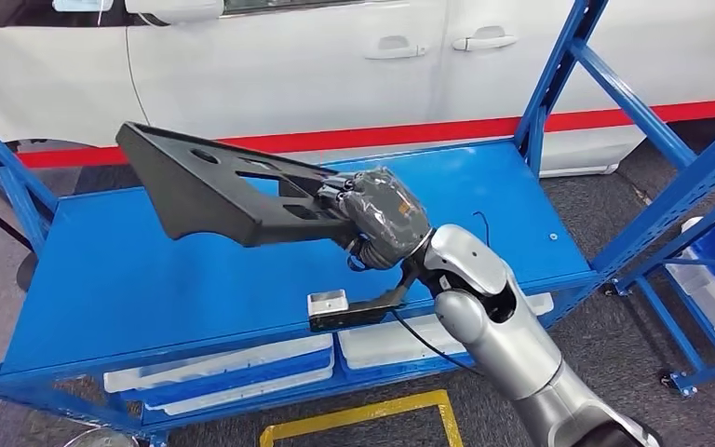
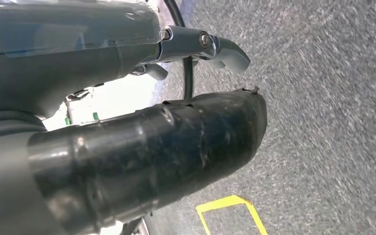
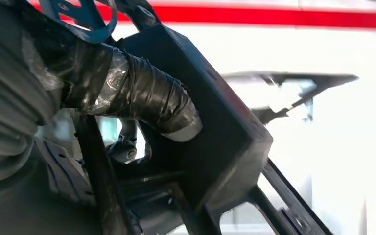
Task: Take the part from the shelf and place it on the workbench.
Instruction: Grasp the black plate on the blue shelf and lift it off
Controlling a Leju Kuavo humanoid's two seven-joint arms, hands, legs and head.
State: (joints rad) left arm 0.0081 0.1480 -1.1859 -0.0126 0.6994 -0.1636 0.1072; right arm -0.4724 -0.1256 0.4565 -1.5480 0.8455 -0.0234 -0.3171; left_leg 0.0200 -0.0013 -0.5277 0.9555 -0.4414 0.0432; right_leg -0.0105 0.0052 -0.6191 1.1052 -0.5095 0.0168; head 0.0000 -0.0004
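Nearest, the right arm rises from the lower right of the head view, with a small camera bracket hanging under its wrist. At its end the right hand is clamped on 1 end of the part, a long black plastic piece with cut-out openings. In the right wrist view the taped thumb lies across the part's boxy end, pressing it against the darker fingers behind, so the grip looks firm.

The part is in the air above the blue shelf, touching nothing but the hand. It sticks out leftward from the grip and tilts, its far end higher than the held end. Held by 1 end like this, its weight probably levers on the fingers, which may explain the tight wrap around the thick section.

The left hand hangs over grey floor, near yellow tape; it holds nothing, but I cannot tell whether its fingers are apart or together.

Under the shelf sit white bins. Beyond it stands a white car with a red stripe.

The lift appears done; carrying to the workbench remains, and no workbench is visible here.
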